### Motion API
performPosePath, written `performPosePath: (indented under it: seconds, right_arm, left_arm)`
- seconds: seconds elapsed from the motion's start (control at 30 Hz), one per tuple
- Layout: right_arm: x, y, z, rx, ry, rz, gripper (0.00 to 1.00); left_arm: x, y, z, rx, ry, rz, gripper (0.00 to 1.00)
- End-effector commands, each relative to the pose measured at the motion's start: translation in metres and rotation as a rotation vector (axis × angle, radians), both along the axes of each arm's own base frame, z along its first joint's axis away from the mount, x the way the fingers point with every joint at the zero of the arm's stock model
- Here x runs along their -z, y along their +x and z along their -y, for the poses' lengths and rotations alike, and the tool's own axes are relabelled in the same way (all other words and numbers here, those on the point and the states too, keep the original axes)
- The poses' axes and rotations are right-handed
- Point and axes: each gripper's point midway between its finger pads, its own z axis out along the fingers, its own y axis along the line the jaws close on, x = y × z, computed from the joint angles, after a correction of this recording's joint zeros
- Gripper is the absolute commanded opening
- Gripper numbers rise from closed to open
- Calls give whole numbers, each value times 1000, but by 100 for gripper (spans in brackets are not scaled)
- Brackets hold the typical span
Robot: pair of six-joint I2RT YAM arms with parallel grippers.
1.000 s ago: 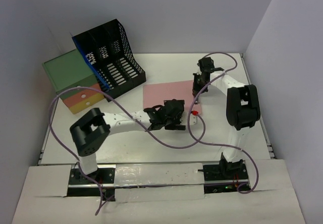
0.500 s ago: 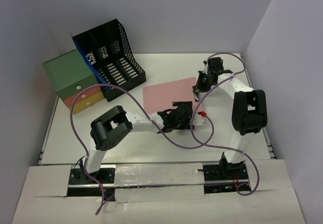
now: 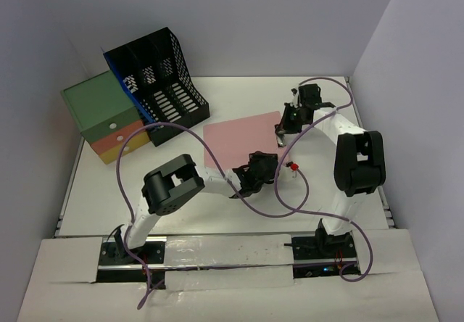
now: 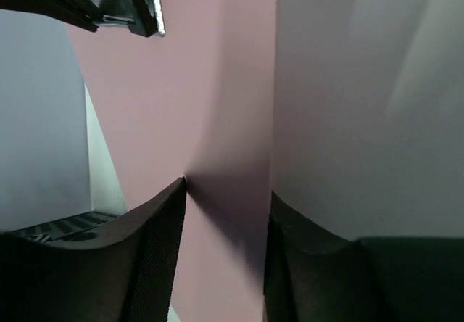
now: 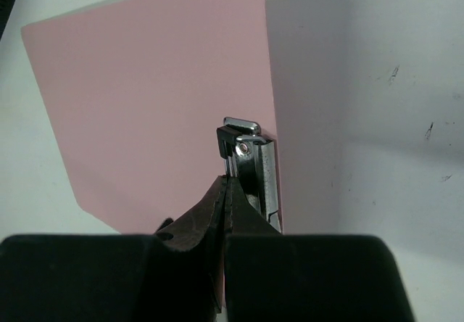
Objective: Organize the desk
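Counter (image 3: pixel 246 93), white and walled in, fills the top view, a pink sheet (image 3: pixel 239 137) near its middle, its right edge held up off the counter, with the left pincer (image 3: pixel 262 168) at the sheet's near edge and the right pincer (image 3: pixel 284 126) at its right edge. Left wrist view: the fingers stand apart, the sheet running between them. Right wrist view: the fingers press together on a small metal clip (image 5: pixel 250 155) at the sheet's edge.

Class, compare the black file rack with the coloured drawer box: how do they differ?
The file rack is black with a blue side; the drawer box is green, orange and yellow. The rack is slotted and open; the box is solid-walled. Both sit at the far left of the desk.
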Motion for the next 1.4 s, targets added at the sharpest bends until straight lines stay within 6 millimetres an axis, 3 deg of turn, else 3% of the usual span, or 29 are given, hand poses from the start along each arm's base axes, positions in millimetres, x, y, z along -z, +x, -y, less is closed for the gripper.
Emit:
performPosePath:
  seconds: [0.0,0.1,0.17,0.3,0.43,0.47,0.5,0.6,0.67,0.77,0.9,1.17,1.27,1.3,1.37]
  right_arm:
    - [-28,2,-3,-16,18,82,0]
    - [-28,2,-2,-17,11,81,0]
    - [-29,2,-1,-18,4,83,0]
    - [-37,1,1,-21,-10,88,0]
    - [-58,4,3,-19,-21,117,2]
    - [-67,3,5,-12,-27,128,18]
    - [-72,5,5,-12,-27,139,27]
    - [-109,4,9,12,-36,210,53]
    - [-143,7,13,37,-39,283,81]
    - [-179,9,16,60,-29,348,82]
    - [-202,8,24,105,-38,380,82]
    - [-270,-7,33,166,0,578,82]
    - [-285,-20,33,182,27,649,82]
    - [-289,-18,33,184,30,668,82]
    - [-293,-22,30,186,61,691,82]
  left_arm:
    - [-15,2,8,-16,-49,65,31]
    - [-22,0,12,-14,-79,59,9]
    - [-28,1,15,-29,-105,54,3]
    - [-46,6,20,-115,-177,-5,0]
    - [-84,11,29,-195,-369,-101,0]
    - [-87,12,27,-224,-393,-138,0]
    - [-90,12,26,-225,-401,-139,0]
    - [-99,12,13,-280,-436,-214,0]
    - [-109,12,4,-316,-474,-249,0]
    - [-125,18,-5,-353,-535,-297,0]
    - [-154,32,-17,-395,-629,-329,0]
    - [-247,89,-58,-507,-912,-302,0]
    - [-285,105,-77,-523,-984,-207,0]
    - [-289,109,-81,-526,-993,-195,0]
    - [-320,121,-97,-536,-1055,-129,0]
